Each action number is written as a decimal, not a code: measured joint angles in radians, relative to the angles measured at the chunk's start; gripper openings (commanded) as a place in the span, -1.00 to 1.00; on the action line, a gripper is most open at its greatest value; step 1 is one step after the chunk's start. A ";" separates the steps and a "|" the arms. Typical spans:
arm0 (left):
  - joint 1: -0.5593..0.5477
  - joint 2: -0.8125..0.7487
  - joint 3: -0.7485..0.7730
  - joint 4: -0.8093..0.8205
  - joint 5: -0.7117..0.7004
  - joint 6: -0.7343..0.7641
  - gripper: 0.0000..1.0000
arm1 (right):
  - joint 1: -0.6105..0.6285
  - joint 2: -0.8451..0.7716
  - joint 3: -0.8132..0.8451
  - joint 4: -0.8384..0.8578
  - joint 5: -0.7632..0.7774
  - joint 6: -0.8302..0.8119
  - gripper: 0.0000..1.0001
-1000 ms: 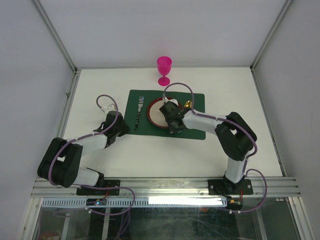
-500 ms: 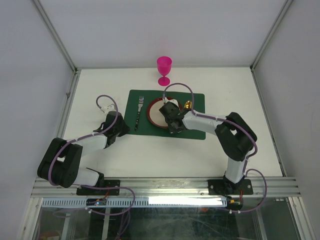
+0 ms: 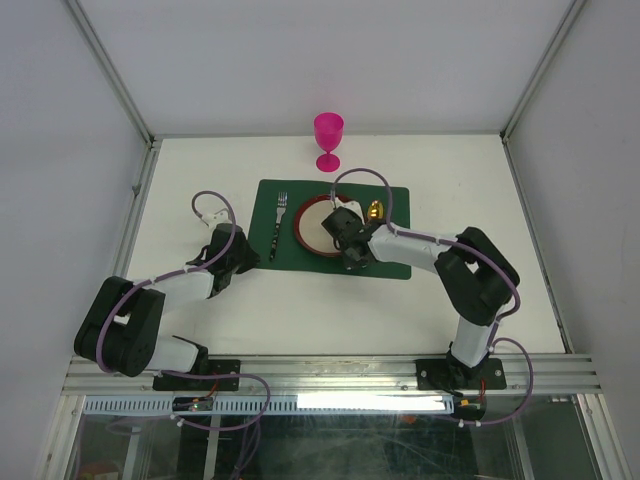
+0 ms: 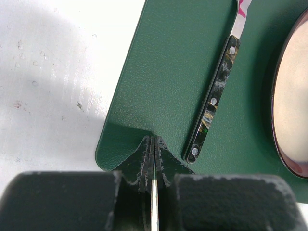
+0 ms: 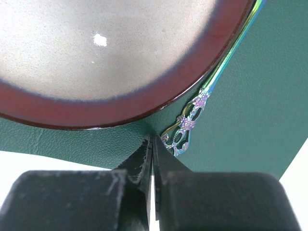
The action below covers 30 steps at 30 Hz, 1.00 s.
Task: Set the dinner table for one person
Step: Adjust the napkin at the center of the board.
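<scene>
On the white dinner table [image 3: 450, 180] lies a dark green placemat [image 3: 390, 255]. On the mat are a red-rimmed plate [image 3: 316, 224], a fork [image 3: 280, 226] left of it and a gold spoon [image 3: 374, 209] to its right. My left gripper [image 3: 246, 258] is shut with nothing in it, its tips [image 4: 154, 143] over the mat's near left corner, beside the fork handle [image 4: 215, 98]. My right gripper [image 3: 347, 255] is also shut and holds nothing. Its tips [image 5: 153, 140] sit over the mat just short of the plate rim [image 5: 144, 103], left of the spoon's ornate handle [image 5: 185, 126].
A pink goblet [image 3: 328, 140] stands off the mat, at the back of the table. Aluminium frame rails [image 3: 135, 195] run along the table's sides. The plate's rim [image 4: 288, 96] shows at the right edge of the left wrist view.
My right gripper has shifted slightly right, so more of the plate shows. The left arm has not moved.
</scene>
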 measured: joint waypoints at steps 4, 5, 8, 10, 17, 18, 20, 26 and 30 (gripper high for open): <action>0.000 -0.002 -0.001 0.000 0.000 0.000 -1.00 | 0.000 -0.005 -0.006 -0.004 0.008 0.000 -1.00; 0.000 -0.002 -0.001 0.000 0.000 0.000 -1.00 | 0.000 -0.006 -0.008 -0.004 0.011 0.001 -1.00; 0.000 -0.002 -0.001 0.000 0.000 0.000 -1.00 | 0.000 -0.013 -0.017 -0.008 0.015 0.003 -1.00; 0.000 -0.003 -0.001 -0.001 0.000 0.000 -1.00 | 0.000 -0.019 -0.024 -0.010 0.019 0.003 -1.00; 0.000 -0.005 -0.003 -0.001 0.000 0.000 -1.00 | 0.000 -0.029 -0.034 -0.023 0.028 0.004 -1.00; 0.000 -0.006 -0.003 -0.002 0.000 0.000 -1.00 | 0.000 -0.029 -0.034 -0.024 0.030 0.004 -1.00; 0.000 -0.011 -0.005 -0.005 0.000 0.000 -1.00 | 0.000 -0.029 -0.035 -0.026 0.033 0.004 -1.00; 0.000 -0.013 -0.007 -0.005 0.000 -0.001 -1.00 | 0.000 -0.037 -0.037 -0.034 0.029 0.004 -1.00; 0.000 -0.013 -0.007 -0.005 0.000 -0.001 -1.00 | 0.004 -0.056 -0.035 -0.053 0.023 0.002 -1.00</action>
